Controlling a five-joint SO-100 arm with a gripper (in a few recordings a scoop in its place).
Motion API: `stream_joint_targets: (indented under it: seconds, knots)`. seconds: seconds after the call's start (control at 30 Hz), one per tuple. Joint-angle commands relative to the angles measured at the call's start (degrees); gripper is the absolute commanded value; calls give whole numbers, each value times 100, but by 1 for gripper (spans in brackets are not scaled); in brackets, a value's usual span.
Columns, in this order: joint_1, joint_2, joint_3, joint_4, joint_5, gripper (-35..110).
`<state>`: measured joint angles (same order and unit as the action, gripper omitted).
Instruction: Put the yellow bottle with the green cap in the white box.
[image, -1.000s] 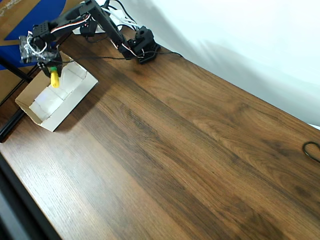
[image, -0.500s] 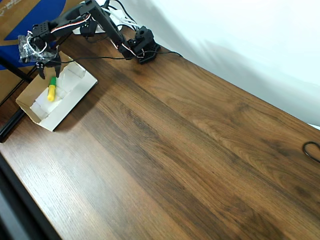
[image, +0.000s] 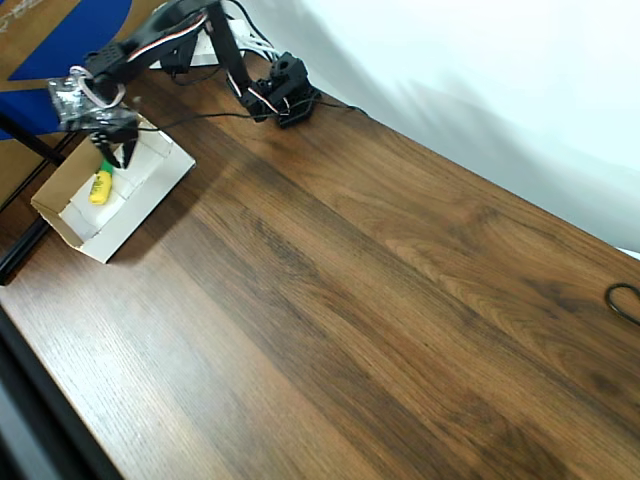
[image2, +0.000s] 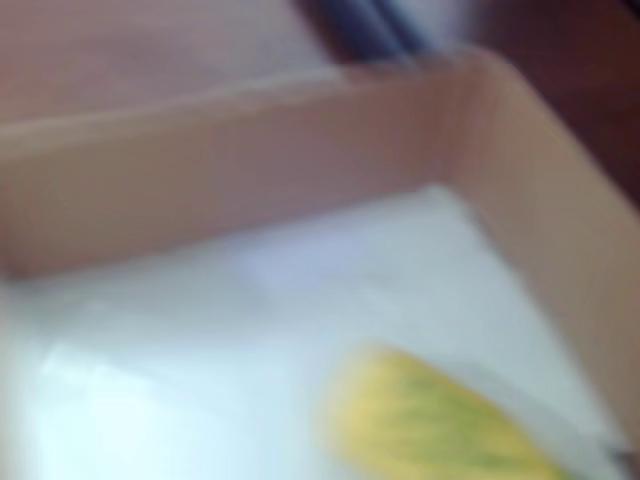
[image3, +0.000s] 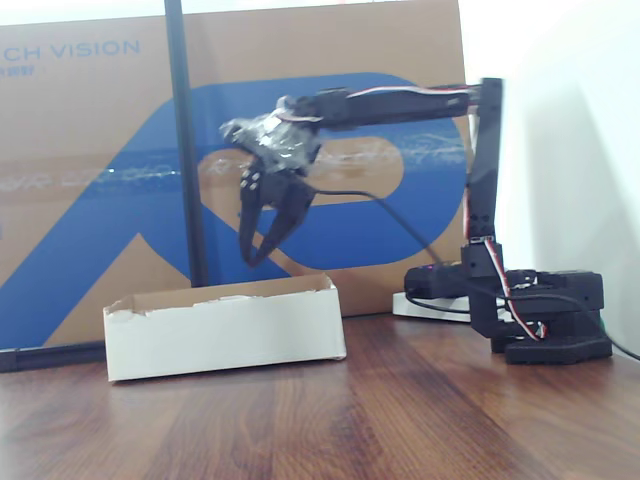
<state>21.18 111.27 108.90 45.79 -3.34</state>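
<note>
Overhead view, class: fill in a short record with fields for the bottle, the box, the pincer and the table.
bottle: yellow bottle with green cap, lying inside the box
box: white box, open top, near the table's upper left corner
pincer: pincer shut, above the box, holding nothing
table: wooden table, a black cable loop at the right edge

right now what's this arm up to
The arm has its pincer shut in the air above the white box at the table's corner. The yellow bottle lies inside the box, free of the pincer, with its green cap pointing toward the pincer in the overhead view. The wrist view, blurred, shows the bottle's yellow body on the box's white floor. So the bottle is in the box and nothing is being held.
</note>
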Motion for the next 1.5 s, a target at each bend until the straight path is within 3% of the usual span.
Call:
stream_joint_targets:
  seconds: [0.0, 0.27, 0.7, 0.97, 1.47]
  knots:
    - [-404, 1512, 1020, -352, -281, 0]
    - [-1107, 4052, 3305, -993, -580, 0]
    - [-1608, 7567, 6126, -141, -967, 0]
    - [-1617, 8807, 7207, 272, -1072, 0]
    - [-1784, 9343, 7198, 2777, -1195, 0]
